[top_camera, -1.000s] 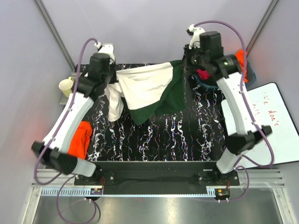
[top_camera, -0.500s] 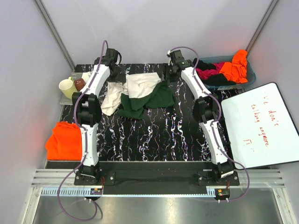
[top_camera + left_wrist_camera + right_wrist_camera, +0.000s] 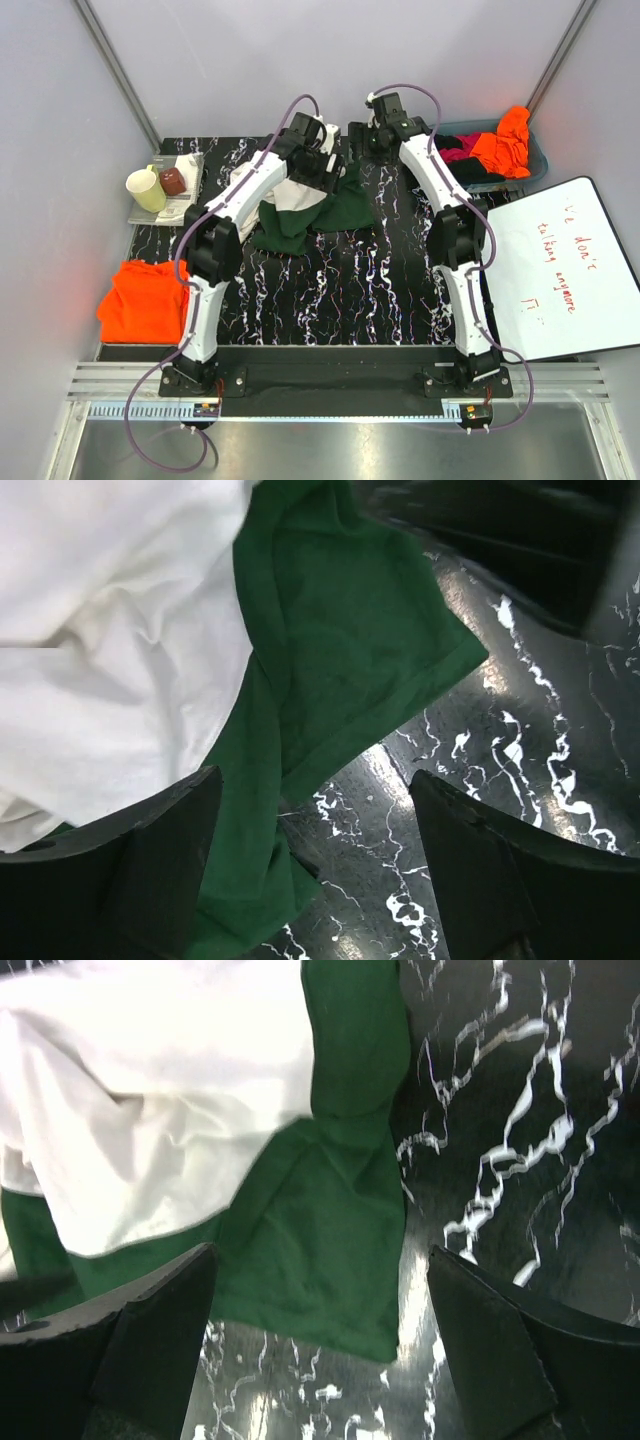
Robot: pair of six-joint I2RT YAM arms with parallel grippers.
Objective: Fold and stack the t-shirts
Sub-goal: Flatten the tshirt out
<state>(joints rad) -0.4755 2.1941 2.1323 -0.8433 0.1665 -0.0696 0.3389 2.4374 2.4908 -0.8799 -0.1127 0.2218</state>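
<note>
Cream-and-green t-shirt [image 3: 345, 212] is crumpled on the black marbled table [image 3: 380, 290], upper centre of the top view, not folded. Cream body sits upper left in the heap, and dark green cloth spreads right and down from it. The left arm's forearm crosses over the heap's left part.

Left gripper [image 3: 322, 165] is above the heap, right of its middle. In the left wrist view, left gripper [image 3: 315, 800] has its jaws wide apart with nothing pinched. A green sleeve hem and bare table show in the gap, with white cloth at the upper left of the frame.

Right gripper [image 3: 362, 138] is just past the heap's upper right corner. In the right wrist view, right gripper [image 3: 320, 1260] also has its jaws spread and is holding nothing. Green cloth lies under the gap, white cloth is upper left, and bare marble is on the right. Can't tell whether either set of fingers touches the cloth.

Orange t-shirt [image 3: 143, 300] is folded into a rough square at the table's left edge, mid-left of the frame, well apart from the heap.

Bin [image 3: 537, 160], upper right, holds an orange shirt [image 3: 505, 135] draped over the rim, a magenta shirt [image 3: 455, 150] and a black shirt [image 3: 465, 173].

Whiteboard [image 3: 555, 270] with red writing lies off the table's right side. Tray [image 3: 190, 165], upper left, carries a cream mug [image 3: 145, 188] and a small brown object [image 3: 172, 181].
</note>
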